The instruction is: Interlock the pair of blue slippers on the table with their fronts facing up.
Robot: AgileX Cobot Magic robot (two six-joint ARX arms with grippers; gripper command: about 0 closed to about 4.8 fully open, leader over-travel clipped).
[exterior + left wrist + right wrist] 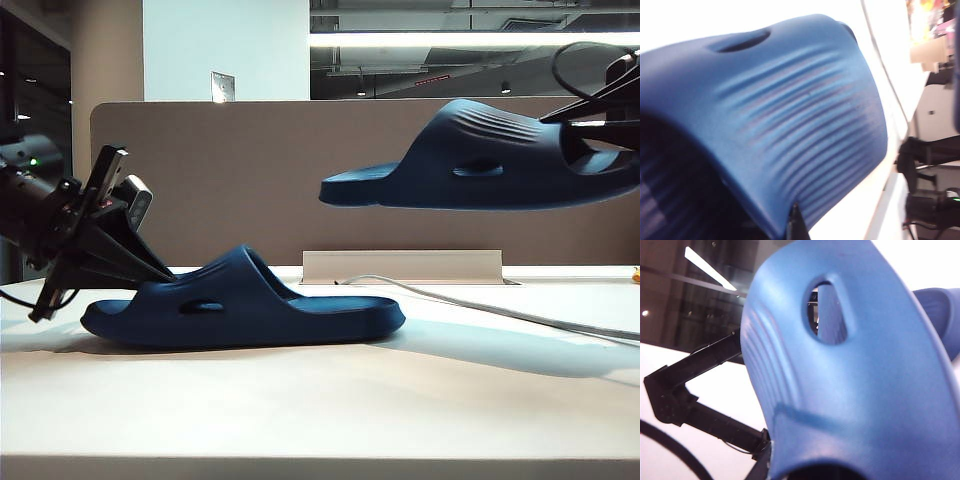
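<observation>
One blue slipper (250, 310) lies sole down on the white table (320, 410), its heel pointing right. My left gripper (165, 272) comes in from the left and is shut on the open-toe edge of its ribbed strap (805, 115). One dark finger (795, 222) shows outside the strap; the other is hidden inside. The second blue slipper (480, 160) hangs level, well above the table at the upper right, heel pointing left. My right gripper (578, 112) is shut on its strap's front edge. The right wrist view is filled by that strap (865, 390) with its oval hole.
A brown-grey partition panel (250, 170) stands behind the table. A low beige trough (400, 265) sits at its foot, and a grey cable (500, 310) runs from it across the table to the right. A black arm (690, 390) shows beyond the held slipper.
</observation>
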